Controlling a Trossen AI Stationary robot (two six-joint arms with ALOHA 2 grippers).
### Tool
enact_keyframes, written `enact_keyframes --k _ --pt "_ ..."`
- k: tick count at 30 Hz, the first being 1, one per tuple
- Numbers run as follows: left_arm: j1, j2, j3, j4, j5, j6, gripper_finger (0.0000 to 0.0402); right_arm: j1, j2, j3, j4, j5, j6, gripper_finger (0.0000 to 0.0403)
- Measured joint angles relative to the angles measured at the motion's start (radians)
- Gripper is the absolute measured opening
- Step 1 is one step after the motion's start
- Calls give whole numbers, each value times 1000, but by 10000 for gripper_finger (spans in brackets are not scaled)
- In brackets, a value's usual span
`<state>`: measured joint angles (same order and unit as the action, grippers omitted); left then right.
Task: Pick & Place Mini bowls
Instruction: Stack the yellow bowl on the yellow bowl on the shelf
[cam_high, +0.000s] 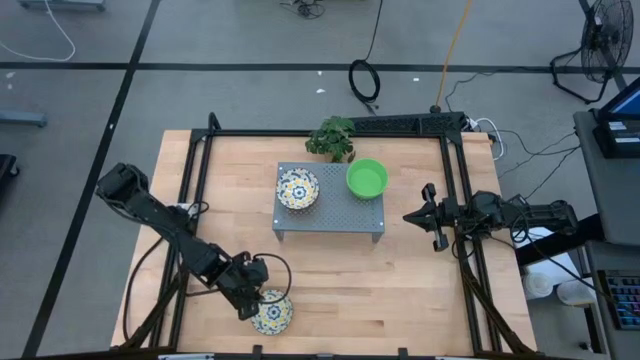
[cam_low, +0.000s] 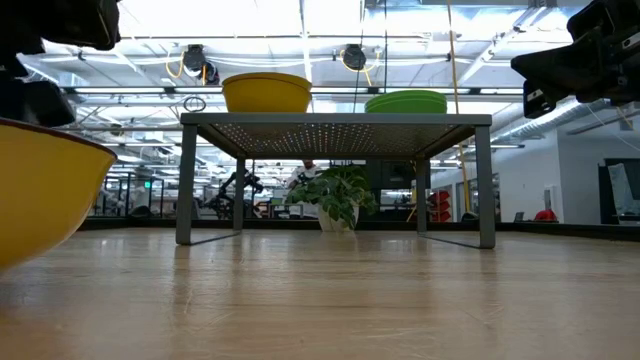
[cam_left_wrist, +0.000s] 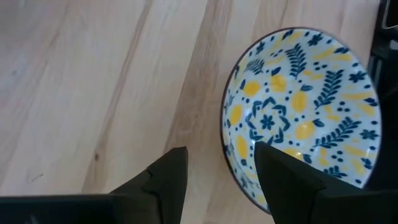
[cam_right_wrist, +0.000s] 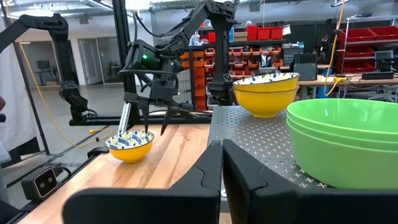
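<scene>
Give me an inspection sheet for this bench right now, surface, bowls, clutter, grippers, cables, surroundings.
Surface: wooden table, with a grey perforated riser in the middle.
Job's things: patterned bowls and green bowls stacked on the riser; one patterned bowl alone on the wood at the near edge.
Clutter: potted plant behind the riser.
Grippers: left gripper open, straddling the lone bowl's rim; right gripper shut, waiting right of the riser.
Cables: black coil and loose leads on the floor.
Surroundings: fan, monitor, workshop shelving beyond.
</scene>
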<state>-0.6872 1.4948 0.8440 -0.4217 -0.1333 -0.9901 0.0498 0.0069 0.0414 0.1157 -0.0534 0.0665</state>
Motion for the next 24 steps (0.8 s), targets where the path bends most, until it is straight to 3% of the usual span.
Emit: enact_keyframes --k 12,24 --pt "10 87 0 -3 50 27 186 0 0 0 0 0 0 0" --pt "62 83 0 -23 49 43 186 0 0 0 0 0 0 0"
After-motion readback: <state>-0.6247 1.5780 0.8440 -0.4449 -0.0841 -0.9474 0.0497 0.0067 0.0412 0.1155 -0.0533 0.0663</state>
